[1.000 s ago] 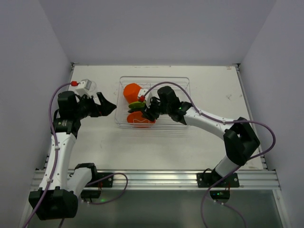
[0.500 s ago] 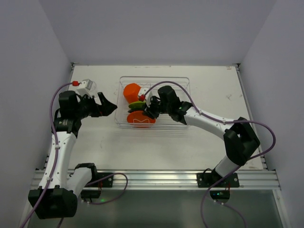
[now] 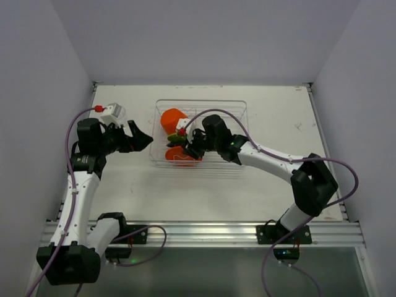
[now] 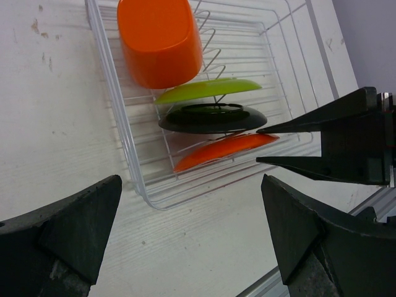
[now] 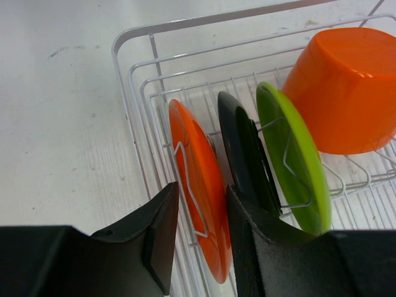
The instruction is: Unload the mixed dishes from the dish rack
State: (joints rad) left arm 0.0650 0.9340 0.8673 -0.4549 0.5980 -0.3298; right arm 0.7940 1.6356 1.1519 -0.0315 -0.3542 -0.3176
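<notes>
The clear dish rack [image 3: 235,105] sits mid-table with wire dividers. It holds an orange faceted cup [image 3: 172,119] lying at its far left, then a lime-green plate [image 5: 297,161], a black plate [image 5: 244,154] and an orange plate [image 5: 198,179], all on edge in the wires. My right gripper [image 5: 201,192] reaches into the rack and straddles the orange plate's rim. Its jaws stand narrowly apart, one finger behind the plate, the other a small gap off its front face. My left gripper [image 4: 192,229] hovers wide open over bare table just left of the rack [image 4: 108,80], holding nothing.
White walls close in the table on the left, back and right. An aluminium rail [image 3: 204,232] runs along the near edge by the arm bases. The right arm's cable arcs over the rack's middle.
The right gripper has shifted slightly left and further over the orange plate, its jaws narrower than before. The left arm has stayed put.
</notes>
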